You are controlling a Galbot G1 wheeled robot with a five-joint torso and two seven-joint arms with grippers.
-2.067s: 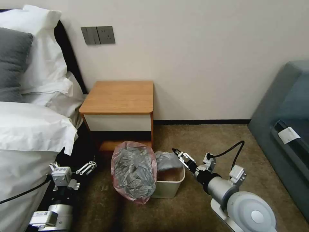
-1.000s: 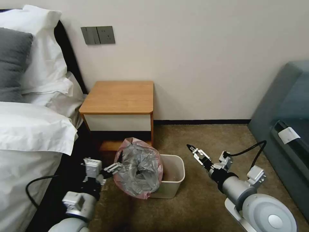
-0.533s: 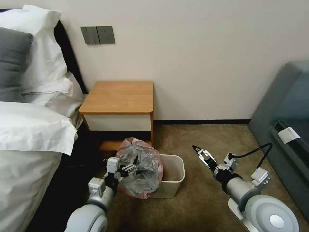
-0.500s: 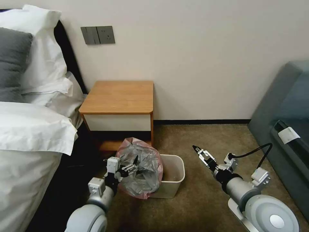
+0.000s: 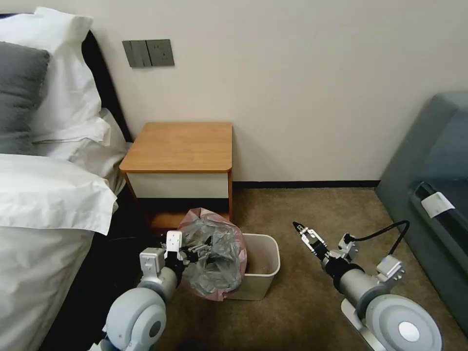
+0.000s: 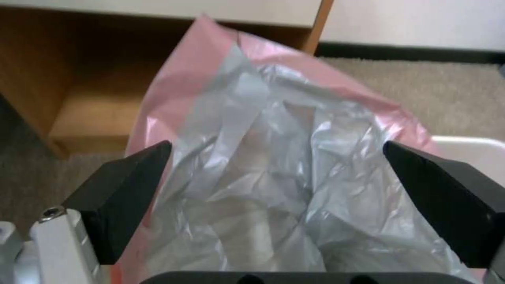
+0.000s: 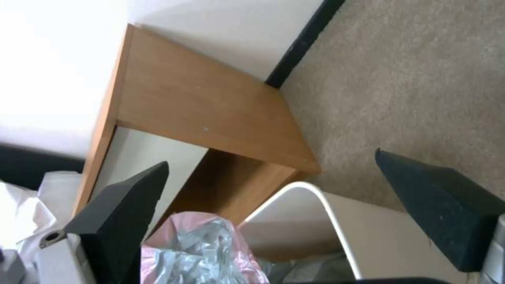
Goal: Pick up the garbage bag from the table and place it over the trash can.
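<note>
Garbage bag (image 5: 214, 258) draped on trash can (image 5: 261, 273), table (image 5: 180, 146) behind

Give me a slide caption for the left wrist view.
Open left gripper poised at the crumpled garbage bag beside the trash can.

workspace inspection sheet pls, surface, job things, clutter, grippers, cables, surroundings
surface: table top bare; carpet floor.
job's things: garbage bag bunched over the left end of the trash can; the can's right part is uncovered.
clutter: nothing seen.
grippers: left gripper open, at the bag's left side; right gripper open, apart from the can, to its right.
cables: black cable loops on the right arm.
surroundings: bed left, wall plate, grey furniture right.
</note>
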